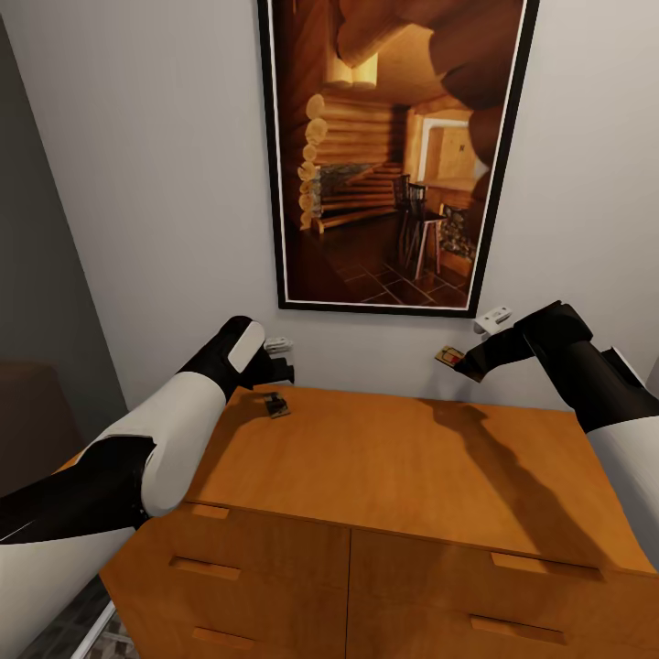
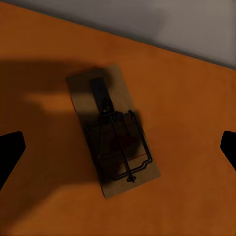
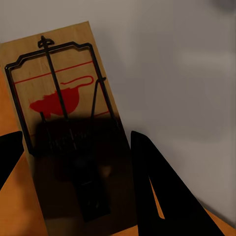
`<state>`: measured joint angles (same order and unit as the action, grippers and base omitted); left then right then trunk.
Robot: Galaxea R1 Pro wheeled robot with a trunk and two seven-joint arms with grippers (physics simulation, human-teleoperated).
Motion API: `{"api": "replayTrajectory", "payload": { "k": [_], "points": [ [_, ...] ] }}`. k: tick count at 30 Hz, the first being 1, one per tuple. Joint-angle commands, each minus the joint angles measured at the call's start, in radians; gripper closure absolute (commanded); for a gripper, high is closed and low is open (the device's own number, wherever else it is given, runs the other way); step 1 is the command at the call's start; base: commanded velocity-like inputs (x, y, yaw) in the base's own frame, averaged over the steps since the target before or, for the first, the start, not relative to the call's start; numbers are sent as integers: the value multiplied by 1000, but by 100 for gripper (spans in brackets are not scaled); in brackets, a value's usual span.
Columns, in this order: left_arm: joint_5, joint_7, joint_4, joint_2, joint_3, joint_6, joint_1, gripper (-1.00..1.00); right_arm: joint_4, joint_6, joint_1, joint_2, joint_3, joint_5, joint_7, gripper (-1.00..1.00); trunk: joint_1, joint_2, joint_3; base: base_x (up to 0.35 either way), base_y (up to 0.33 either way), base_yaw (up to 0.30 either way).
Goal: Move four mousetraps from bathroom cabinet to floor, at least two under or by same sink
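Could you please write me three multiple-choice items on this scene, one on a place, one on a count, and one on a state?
1. Where does the mousetrap under the left gripper lie?
A. on the cabinet top
B. in a drawer
C. on the floor

2. How many mousetraps show in the head view?
A. one
B. two
C. four

3. What is the right gripper doing?
A. hanging open and empty
B. holding a mousetrap in the air
C. pulling a drawer

Key: 1 A, the trap lies flat on the orange wood; 2 B, one lies on the top and one is held; 3 B, the fingers flank the board above the cabinet.
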<state>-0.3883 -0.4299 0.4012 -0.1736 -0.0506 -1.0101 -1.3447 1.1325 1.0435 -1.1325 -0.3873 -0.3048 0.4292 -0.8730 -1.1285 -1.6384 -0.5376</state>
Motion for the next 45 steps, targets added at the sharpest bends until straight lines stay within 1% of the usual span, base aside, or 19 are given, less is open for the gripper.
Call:
{"api": "replayTrajectory", "payload": {
  "k": [1,20,28,45],
  "points": [
    [-7,-9,1,-1,-5,-2,-1,-100,1,4,-1,-1,-2,8,-8,100,0,-1,-1,0,0,0],
    [-7,-9,1,-1,-5,-2,-1,-100,1,4,-1,-1,-2,8,-8,100,0,-1,-1,2,0,0],
    [-8,-8,-2,-1,-5,-3,-1,-100,1,4,-1,-1,-2,8,-8,100,0,-1,-1,120,0,0],
    [-9,-7,-5,-1,-6,-4,-1,-100,2,4,-1,-1,-2,9,-9,100,0,-1,-1,11,0,0]
  ]
}}
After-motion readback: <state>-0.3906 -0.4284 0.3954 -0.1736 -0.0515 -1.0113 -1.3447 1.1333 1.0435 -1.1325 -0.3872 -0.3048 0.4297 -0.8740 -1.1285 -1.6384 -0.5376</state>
